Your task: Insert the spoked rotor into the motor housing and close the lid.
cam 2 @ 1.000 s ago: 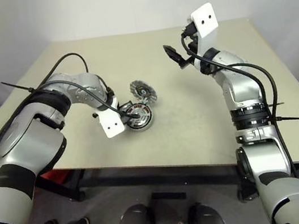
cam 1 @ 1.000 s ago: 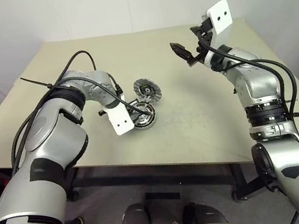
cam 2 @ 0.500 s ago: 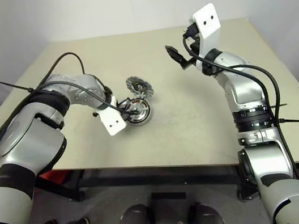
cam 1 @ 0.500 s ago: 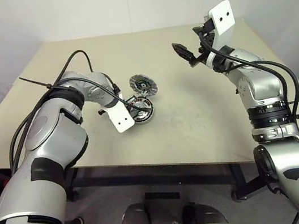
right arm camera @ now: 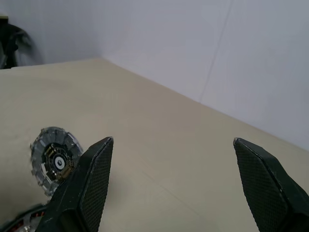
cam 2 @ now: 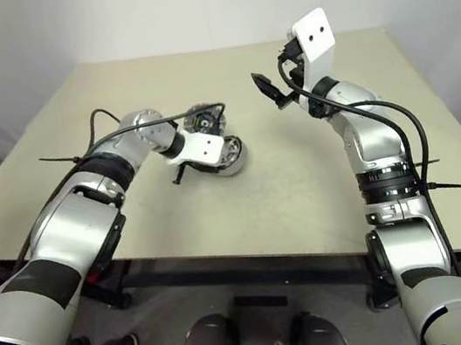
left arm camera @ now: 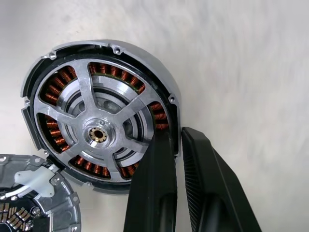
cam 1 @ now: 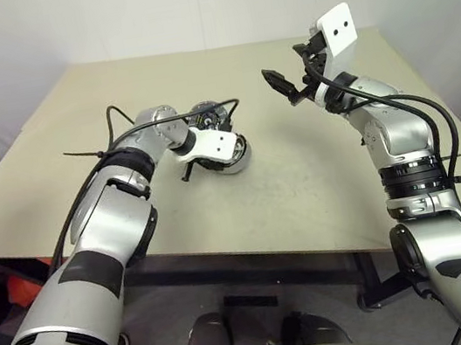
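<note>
Head views: beige tabletop (cam 1: 304, 187) across mid frame. Left gripper (cam 1: 229, 151) centre-left, fingers pinched on rim of silver-grey round metal motor housing (cam 1: 237, 161). Grey flat round lid w/ dark centre (cam 1: 207, 116) just above it, tilted. Right gripper (cam 1: 297, 82) upper right, raised off table, fingers spread wide, nothing held.

Left wrist view: shiny silver spoked rotor (left arm camera: 99, 133) seated inside housing, copper windings between spokes; black fingers (left arm camera: 154, 193) clamp housing wall lower centre; lid at lower-left corner.

Right wrist view: fingers (right arm camera: 94, 179) wide apart; lid lower left.
</note>
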